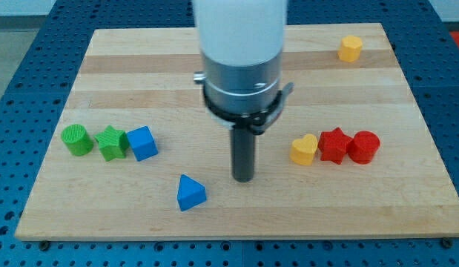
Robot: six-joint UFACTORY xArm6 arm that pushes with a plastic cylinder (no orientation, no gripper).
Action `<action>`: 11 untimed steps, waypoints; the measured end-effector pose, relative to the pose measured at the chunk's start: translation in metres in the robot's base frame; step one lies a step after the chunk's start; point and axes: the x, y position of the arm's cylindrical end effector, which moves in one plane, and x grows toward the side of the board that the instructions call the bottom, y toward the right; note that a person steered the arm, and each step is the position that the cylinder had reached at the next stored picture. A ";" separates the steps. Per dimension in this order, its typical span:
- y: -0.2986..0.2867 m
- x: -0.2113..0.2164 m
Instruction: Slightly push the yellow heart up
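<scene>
The yellow heart (304, 149) lies on the wooden board (214, 215) at the view's right, touching a red star (334, 144) on its right side. My tip (244, 178) rests on the board to the left of the heart and a little lower, about a block's width or two away from it. It touches no block. The arm's white and grey body hangs above the board's middle and hides part of the board behind it.
A red cylinder (363, 146) sits right of the red star. A yellow block (350, 48) lies at the top right. A blue triangle (190, 193) lies left of my tip. At the left stand a green cylinder (77, 139), green star (111, 142) and blue cube (142, 142).
</scene>
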 end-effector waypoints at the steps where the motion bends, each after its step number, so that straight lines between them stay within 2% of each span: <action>1: 0.035 0.000; 3: 0.046 0.016; 5: 0.058 -0.018; 6: 0.062 -0.090; 7: 0.063 -0.136; 8: 0.063 -0.136; 9: 0.047 -0.113; 10: 0.016 -0.019; 11: 0.026 0.014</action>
